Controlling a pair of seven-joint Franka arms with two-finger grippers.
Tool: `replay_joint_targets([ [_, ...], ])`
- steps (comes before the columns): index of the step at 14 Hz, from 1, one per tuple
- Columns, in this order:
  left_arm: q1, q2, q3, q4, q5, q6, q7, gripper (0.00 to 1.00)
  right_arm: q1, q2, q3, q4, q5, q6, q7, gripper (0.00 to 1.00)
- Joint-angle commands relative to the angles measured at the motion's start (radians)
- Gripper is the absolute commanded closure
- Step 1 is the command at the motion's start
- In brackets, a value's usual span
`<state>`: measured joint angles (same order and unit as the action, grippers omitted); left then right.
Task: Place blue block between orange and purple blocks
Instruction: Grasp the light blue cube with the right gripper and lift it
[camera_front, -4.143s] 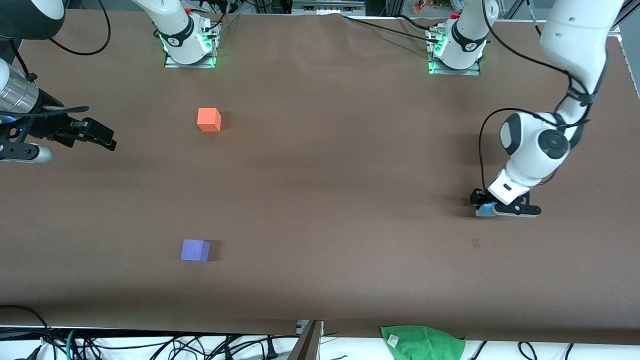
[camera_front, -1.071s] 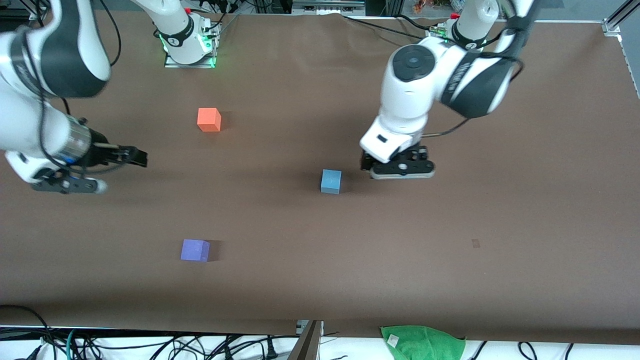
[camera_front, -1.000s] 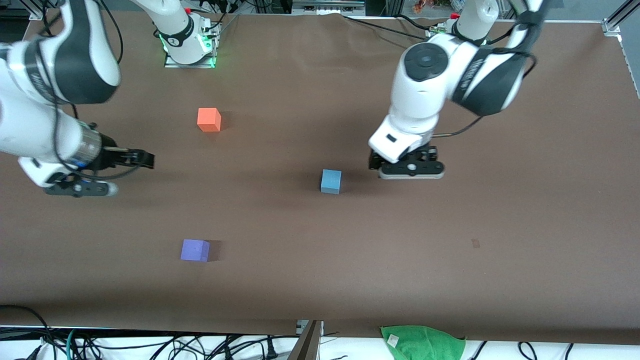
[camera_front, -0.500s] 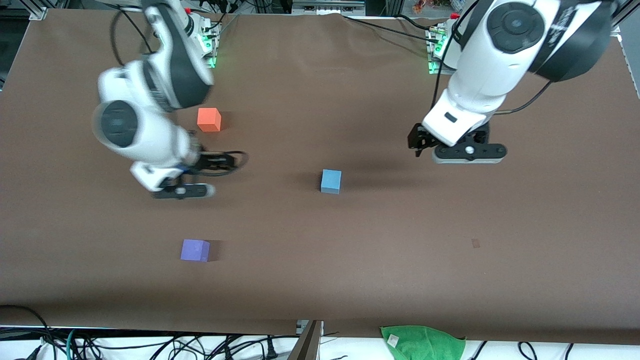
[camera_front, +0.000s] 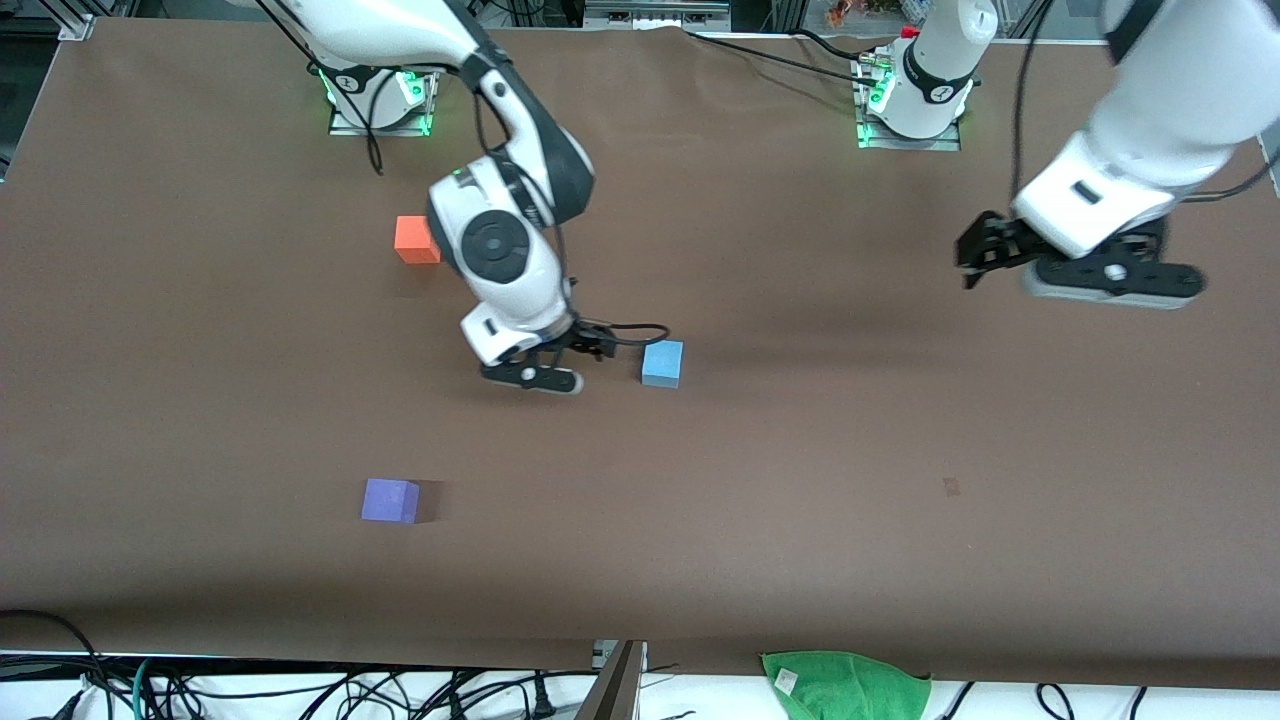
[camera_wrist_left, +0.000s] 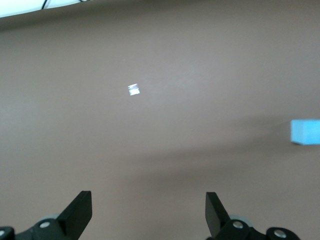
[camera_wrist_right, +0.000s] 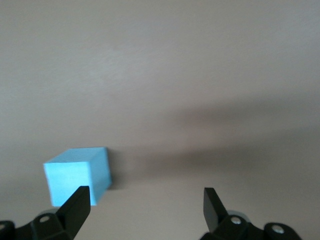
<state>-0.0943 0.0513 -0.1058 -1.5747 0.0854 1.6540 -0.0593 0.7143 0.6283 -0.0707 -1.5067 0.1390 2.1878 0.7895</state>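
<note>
A matt brown cloth (camera_front: 760, 480), faintly creased, covers the table. The blue block (camera_front: 662, 363), orange block (camera_front: 412, 240) and purple block (camera_front: 390, 500) look matt and foam-like. Arm shells are glossy white plastic; a fuzzy green towel (camera_front: 845, 685) lies at the frame's lower edge.

- The worktop (camera_front: 760, 520) is covered edge to edge with a matte brown sheet, faintly creased toward the end where the arm bases stand.
- Soft, elongated shadows lie across the brown cover; the light is even and diffuse.
- A small dark mark (camera_front: 951, 487) shows on the cover toward the left arm's end; in the left wrist view a small pale patch (camera_wrist_left: 133, 89) shows on it.
- Along the edge nearest the front camera runs a white surface strewn with black cables (camera_front: 300, 690).
- A crumpled green cloth (camera_front: 845, 685) lies at that edge.
- A grey metal bar (camera_front: 615, 685) stands at the middle of that edge.
- Aluminium framing (camera_front: 650, 14) shows above the worktop's top edge.
</note>
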Motion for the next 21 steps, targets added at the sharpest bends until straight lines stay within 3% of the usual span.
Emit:
replay_joint_targets([
  [1, 0.007, -0.141, 0.073, -0.175, -0.077, 0.01, 0.094, 0.0, 0.066, 0.062, -0.012, 0.026, 0.005, 0.114, 0.106, 0.0],
  [3, 0.008, -0.175, 0.119, -0.243, -0.107, 0.009, 0.098, 0.0, 0.095, 0.106, -0.012, 0.029, 0.004, 0.19, 0.138, 0.0],
  [7, 0.051, -0.133, 0.129, -0.2, -0.098, 0.004, 0.196, 0.0, 0.143, 0.252, -0.018, 0.181, -0.006, 0.239, 0.226, 0.0],
  [12, 0.062, -0.129, 0.129, -0.18, -0.095, -0.003, 0.159, 0.0, 0.171, 0.278, -0.02, 0.178, -0.045, 0.256, 0.229, 0.02],
  [13, 0.062, -0.129, 0.127, -0.18, -0.093, -0.003, 0.147, 0.0, 0.175, 0.278, -0.021, 0.162, -0.045, 0.256, 0.231, 0.07],
  [15, 0.062, -0.129, 0.124, -0.177, -0.093, -0.003, 0.124, 0.0, 0.175, 0.278, -0.021, 0.148, -0.044, 0.254, 0.238, 0.35],
  [18, 0.062, -0.129, 0.126, -0.177, -0.091, -0.003, 0.116, 0.0, 0.169, 0.277, -0.023, 0.108, -0.049, 0.256, 0.218, 0.66],
  [21, 0.073, -0.134, 0.13, -0.179, -0.092, -0.063, 0.088, 0.0, 0.122, 0.213, -0.023, 0.111, -0.041, 0.177, 0.185, 0.71],
])
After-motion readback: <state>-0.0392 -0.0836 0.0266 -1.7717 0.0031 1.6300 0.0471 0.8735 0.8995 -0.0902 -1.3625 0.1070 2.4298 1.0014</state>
